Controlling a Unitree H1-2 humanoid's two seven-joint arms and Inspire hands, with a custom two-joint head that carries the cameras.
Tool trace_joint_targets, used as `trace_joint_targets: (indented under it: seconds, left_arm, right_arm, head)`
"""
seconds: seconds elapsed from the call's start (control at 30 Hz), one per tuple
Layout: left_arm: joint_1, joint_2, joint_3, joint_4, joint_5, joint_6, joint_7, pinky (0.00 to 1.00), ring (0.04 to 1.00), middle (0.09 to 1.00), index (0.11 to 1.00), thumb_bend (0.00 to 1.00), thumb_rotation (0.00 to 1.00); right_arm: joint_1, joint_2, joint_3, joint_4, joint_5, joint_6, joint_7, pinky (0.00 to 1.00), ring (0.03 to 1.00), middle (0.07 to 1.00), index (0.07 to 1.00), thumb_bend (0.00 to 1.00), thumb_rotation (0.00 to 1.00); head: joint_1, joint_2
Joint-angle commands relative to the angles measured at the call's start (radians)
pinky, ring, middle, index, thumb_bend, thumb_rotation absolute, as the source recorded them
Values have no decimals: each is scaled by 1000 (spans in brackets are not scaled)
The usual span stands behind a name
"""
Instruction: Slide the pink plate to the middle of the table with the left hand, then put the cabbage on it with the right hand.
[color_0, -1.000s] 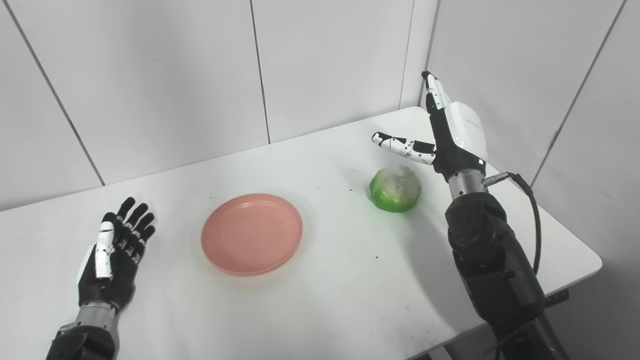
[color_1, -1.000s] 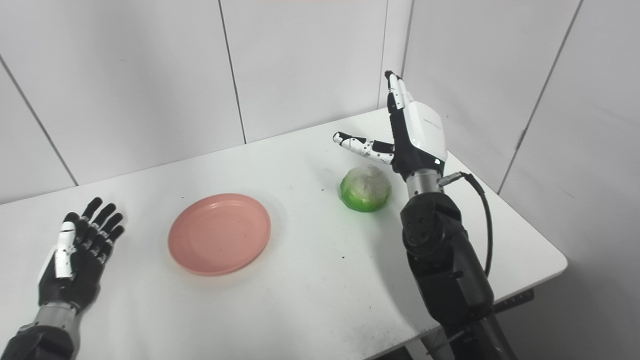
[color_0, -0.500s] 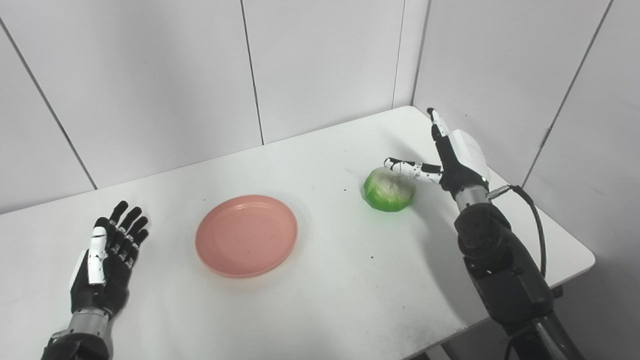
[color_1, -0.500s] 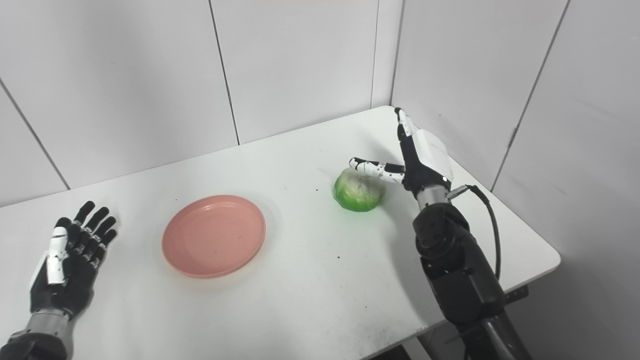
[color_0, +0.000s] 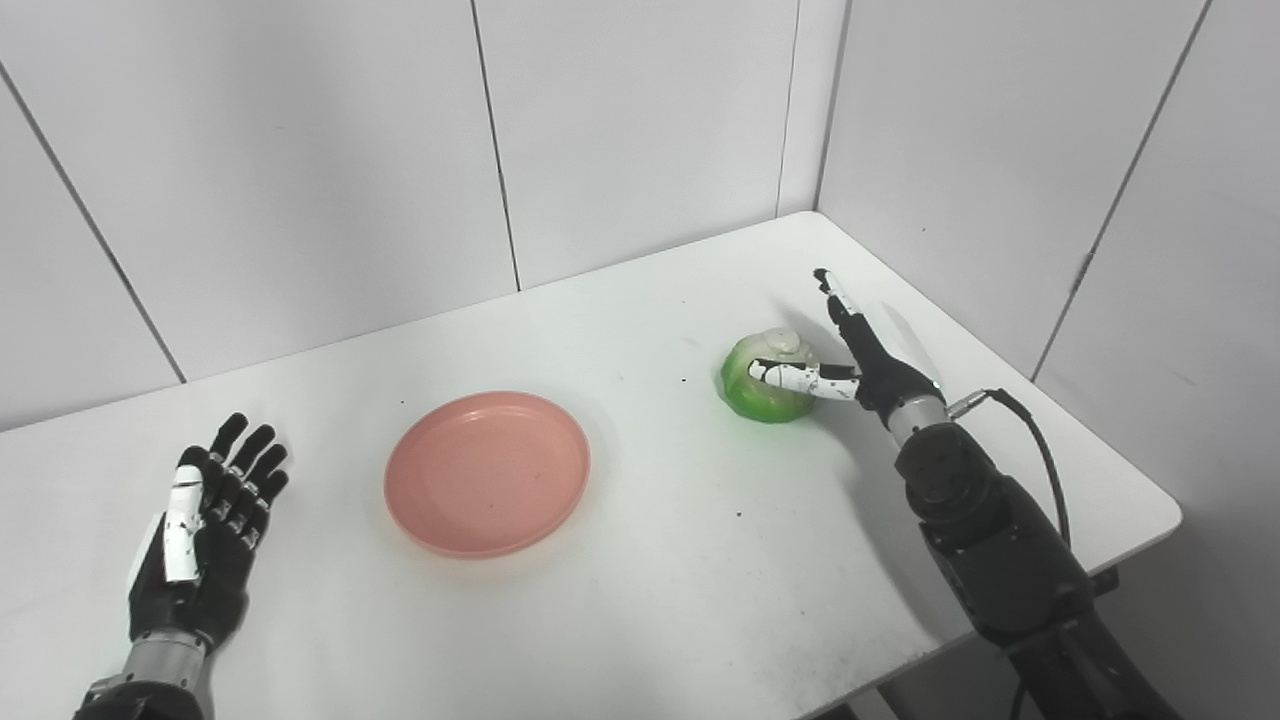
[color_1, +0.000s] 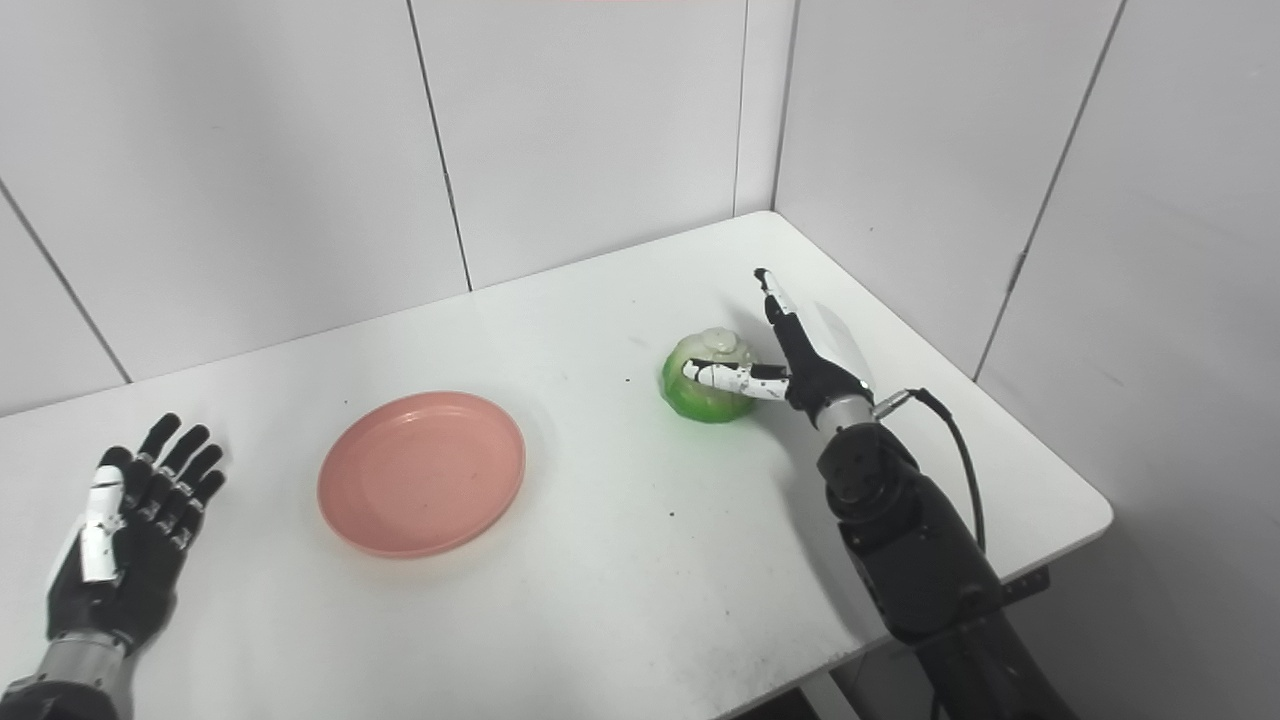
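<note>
The left hand (color_0: 205, 540) lies palm up on the white tabletop (color_0: 640, 600) near its left edge, fingers spread and straight, holding nothing. To the right of this hand, apart from it by a strip of bare tabletop, sits the pink plate (color_0: 487, 471), flat and with nothing on it, roughly in the middle of the surface.

Further right, well apart from the plate, the cabbage (color_0: 768, 378) rests on the tabletop: a small green ball with a pale top. The right hand (color_0: 862, 362) is just beside it on its right, low over the surface and opened wide. Its thumb reaches leftward across the near side of the cabbage and appears to touch it, while the fingers (color_0: 838, 300) point straight away toward the back wall, passing the cabbage on its right side without curling round it. The hand has not closed on the cabbage; whether the fingers touch it cannot be told. The right forearm runs back from the wrist toward the lower right corner, with a dark cable (color_0: 1040, 470) looping beside it.
</note>
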Motion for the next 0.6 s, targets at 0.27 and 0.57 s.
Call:
trace_joint_targets:
  seconds: [0.27,0.57]
  left_arm:
    - [34,10,1,-19,-12,30,0,967,939,938,935,471,1000]
    - [48,8,-6,-55,-3,54,15,973,934,938,936,465,1000]
  right_arm:
    - [-43,-37,-3,36,108,-100,37,893,919,938,968,1000,509]
    - [-60,-41,12,84,127,-122,60,887,919,942,964,1000,482]
  head:
    - [11,9]
    - [18,19]
